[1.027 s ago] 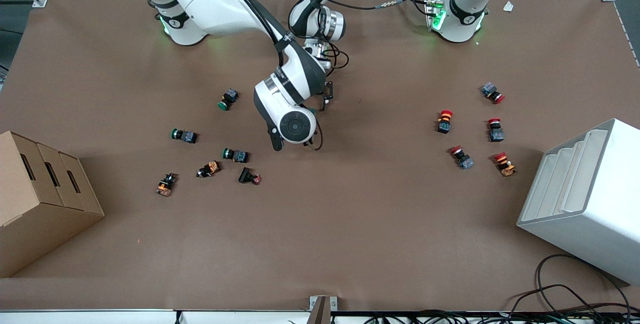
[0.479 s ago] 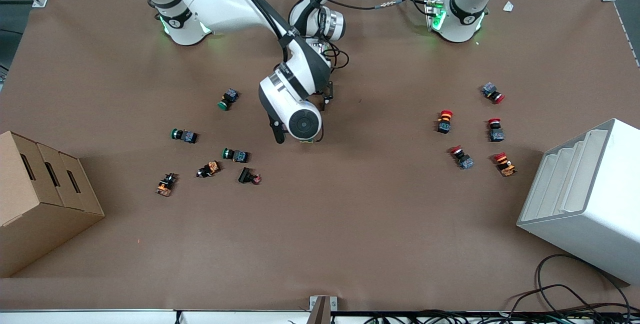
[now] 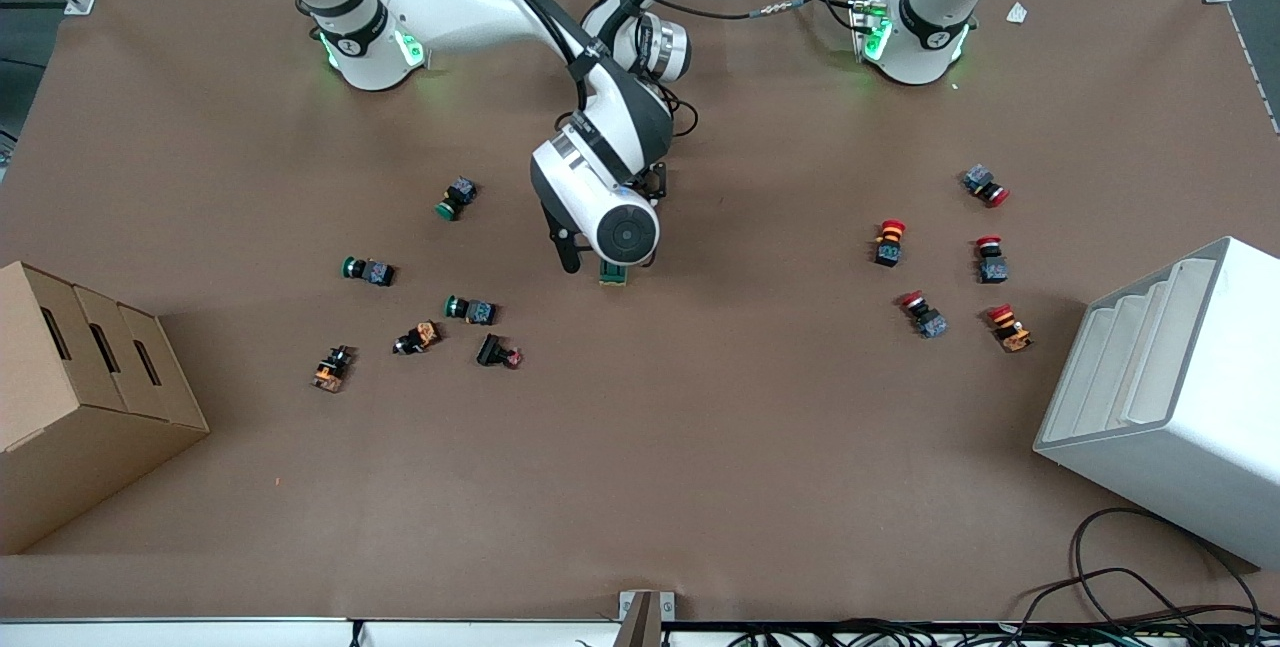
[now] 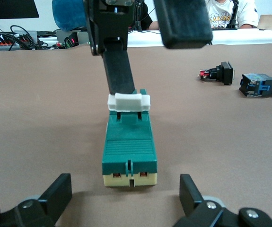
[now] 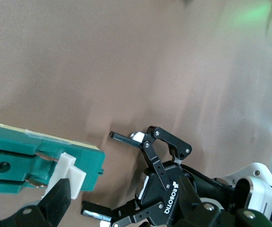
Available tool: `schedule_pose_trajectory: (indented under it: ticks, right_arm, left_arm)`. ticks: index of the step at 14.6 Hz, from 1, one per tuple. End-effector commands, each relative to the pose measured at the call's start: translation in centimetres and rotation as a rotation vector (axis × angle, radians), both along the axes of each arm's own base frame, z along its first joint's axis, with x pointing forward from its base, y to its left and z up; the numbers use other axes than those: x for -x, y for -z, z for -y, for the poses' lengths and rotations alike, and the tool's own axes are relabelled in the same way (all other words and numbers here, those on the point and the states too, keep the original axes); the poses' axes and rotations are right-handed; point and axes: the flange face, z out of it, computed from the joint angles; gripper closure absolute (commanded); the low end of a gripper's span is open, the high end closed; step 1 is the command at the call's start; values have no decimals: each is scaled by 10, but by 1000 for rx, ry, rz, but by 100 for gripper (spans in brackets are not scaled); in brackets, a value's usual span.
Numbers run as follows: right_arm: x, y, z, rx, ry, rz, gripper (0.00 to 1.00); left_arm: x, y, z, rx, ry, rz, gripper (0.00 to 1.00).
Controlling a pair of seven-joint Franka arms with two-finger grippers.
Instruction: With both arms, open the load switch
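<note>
The load switch (image 3: pixel 613 274) lies flat at the middle of the table, a dark-green block (image 4: pixel 128 146) with a white lever (image 4: pixel 128 101) at one end. My right gripper (image 4: pixel 150 61) hangs over that lever end, open; one of its fingers (image 4: pixel 119 66) is above the white lever. The right wrist view shows the same finger (image 5: pixel 60 198) beside the lever (image 5: pixel 67 172). My left gripper (image 4: pixel 126 198) sits low at the switch's lever end, open, with its fingers (image 4: pixel 60 194) wider than the block and just short of it. In the front view the right wrist hides most of both hands.
Several green push buttons (image 3: pixel 368 270) lie toward the right arm's end, several red ones (image 3: pixel 888 239) toward the left arm's end. A cardboard box (image 3: pixel 80 397) and a white bin (image 3: pixel 1170 397) stand at the table's two ends. Cables (image 3: pixel 1130 587) trail at the front edge.
The right arm's wrist has swung toward the left arm's end and slightly away from the camera, uncovering the green switch beneath it. The left arm has stayed put.
</note>
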Motion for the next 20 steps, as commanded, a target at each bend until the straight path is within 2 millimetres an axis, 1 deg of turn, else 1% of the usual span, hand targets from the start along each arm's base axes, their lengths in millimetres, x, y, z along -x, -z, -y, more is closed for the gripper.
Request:
schedule_pose_trajectory:
  ticks: [1,4,6,8,9,14,16,18,19,20]
  right_arm:
    - [5,1,0,4,1,-7,0]
    - [6,4,1,9,-2,-6,0]
    - [5,10,2,15,-7,8,0]
    - [9,12,-3,14,-16,17,0]
    - [11,16,-3,16,-17,14,0]
    - [10,17,-2,20,-20,24,0]
    - [8,16,0,24,-25,27,0]
    - [-8,0,10,19,-65,69,0]
    - [-24,-11,21,-8,-97,88,0]
    - [-42,-20,36,-36,-99,93,0]
  left_arm:
    - [3,12,-2,-31,8,-2,1]
    - [3,12,-3,-30,6,-3,1]
    - [2,12,-3,-32,6,-3,1]
    - [2,12,-3,-34,6,-3,1]
    - [2,11,-2,-32,6,-1,1]
    - [2,11,-3,-35,8,-1,1]
    - [-1,10,-3,-31,1,-1,0]
    - [-1,10,-3,-31,1,-1,0]
    - [1,9,-2,-33,5,-1,1]
    - [1,10,-3,-33,4,-1,0]
